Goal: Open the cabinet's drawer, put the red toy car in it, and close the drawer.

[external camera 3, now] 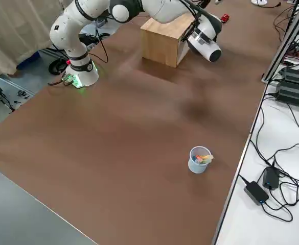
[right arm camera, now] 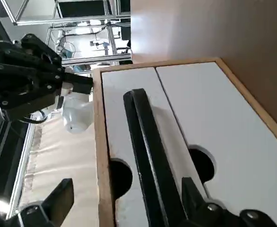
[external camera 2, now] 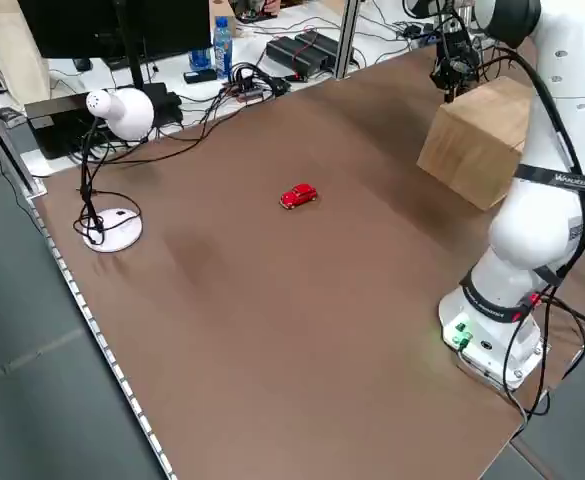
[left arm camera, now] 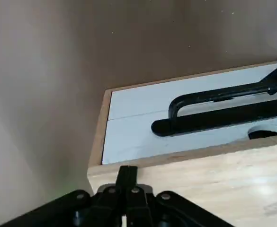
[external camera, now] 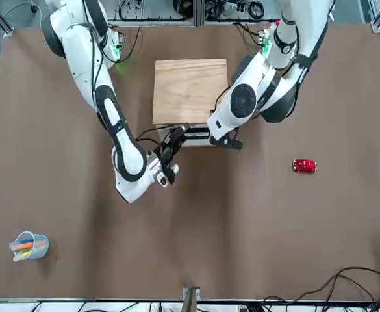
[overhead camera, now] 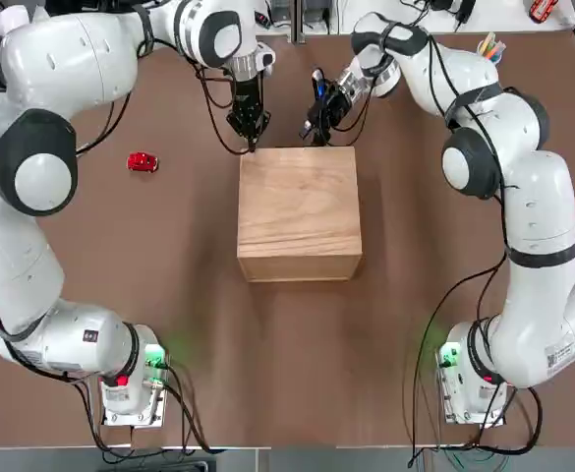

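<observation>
Top view: your drawer (right arm camera: 176, 142) was shut, car (overhead camera: 143, 162) near the table's left edge; right gripper (overhead camera: 318, 116) spread, left gripper (overhead camera: 249, 126) pinched empty.

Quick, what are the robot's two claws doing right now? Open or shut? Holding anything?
Left gripper: shut, holding nothing, resting at the cabinet's top far edge.
Right gripper: open, holding nothing, at the cabinet's white front face.

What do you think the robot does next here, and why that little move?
Probably the right hand eases a finger into the drawer's finger notch and pulls. It hangs open against the cabinet's white front, one finger on either side of the still-shut drawer's black handle. The left hand, shut, presses on the cabinet's top edge, perhaps steadying it. The red toy car sits untouched on the table.
</observation>
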Available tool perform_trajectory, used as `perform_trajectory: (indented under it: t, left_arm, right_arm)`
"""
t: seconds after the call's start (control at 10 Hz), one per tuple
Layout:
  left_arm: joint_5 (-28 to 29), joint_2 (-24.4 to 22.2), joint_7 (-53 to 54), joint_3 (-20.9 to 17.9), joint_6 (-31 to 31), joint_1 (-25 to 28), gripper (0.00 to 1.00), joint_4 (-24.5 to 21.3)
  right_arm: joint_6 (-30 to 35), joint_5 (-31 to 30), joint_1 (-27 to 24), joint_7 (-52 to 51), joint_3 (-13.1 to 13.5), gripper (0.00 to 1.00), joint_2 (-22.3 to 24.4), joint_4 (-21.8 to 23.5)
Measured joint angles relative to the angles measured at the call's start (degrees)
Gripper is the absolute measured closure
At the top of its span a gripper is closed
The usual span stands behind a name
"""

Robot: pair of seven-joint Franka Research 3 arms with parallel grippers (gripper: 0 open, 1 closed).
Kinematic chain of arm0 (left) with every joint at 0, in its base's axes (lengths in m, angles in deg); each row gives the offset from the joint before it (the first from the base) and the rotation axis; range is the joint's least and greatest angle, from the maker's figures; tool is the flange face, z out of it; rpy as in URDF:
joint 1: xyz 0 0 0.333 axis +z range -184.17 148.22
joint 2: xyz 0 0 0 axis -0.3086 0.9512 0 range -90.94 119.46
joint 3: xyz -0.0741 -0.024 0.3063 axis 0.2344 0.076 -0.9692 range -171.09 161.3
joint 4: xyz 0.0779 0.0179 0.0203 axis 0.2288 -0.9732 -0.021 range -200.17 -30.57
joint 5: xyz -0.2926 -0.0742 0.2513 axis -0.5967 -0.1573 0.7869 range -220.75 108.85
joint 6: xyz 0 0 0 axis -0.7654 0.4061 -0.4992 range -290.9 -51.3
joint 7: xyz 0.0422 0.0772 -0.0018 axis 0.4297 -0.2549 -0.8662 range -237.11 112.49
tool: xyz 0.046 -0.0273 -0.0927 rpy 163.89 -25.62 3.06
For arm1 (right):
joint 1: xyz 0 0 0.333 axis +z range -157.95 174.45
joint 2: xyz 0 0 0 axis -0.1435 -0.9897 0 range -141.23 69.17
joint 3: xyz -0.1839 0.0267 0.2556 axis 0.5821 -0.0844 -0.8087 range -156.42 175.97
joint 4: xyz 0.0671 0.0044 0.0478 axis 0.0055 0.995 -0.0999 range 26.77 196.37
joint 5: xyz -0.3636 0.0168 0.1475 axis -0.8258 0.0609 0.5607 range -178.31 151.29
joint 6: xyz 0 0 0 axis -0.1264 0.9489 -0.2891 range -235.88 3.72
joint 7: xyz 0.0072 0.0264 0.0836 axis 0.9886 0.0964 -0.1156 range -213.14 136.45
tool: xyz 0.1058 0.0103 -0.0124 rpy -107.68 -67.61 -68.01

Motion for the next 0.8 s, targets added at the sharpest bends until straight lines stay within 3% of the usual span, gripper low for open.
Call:
perform_trajectory:
  t: [0.8]
  left_arm:
    - [0.0, 0.0, 0.0, 0.0, 0.0, 0.0, 0.99, 0.0]
  right_arm:
    - [0.5, -4.1, 0.3, -2.8, 0.0, 0.00, -0.2, 0.0]
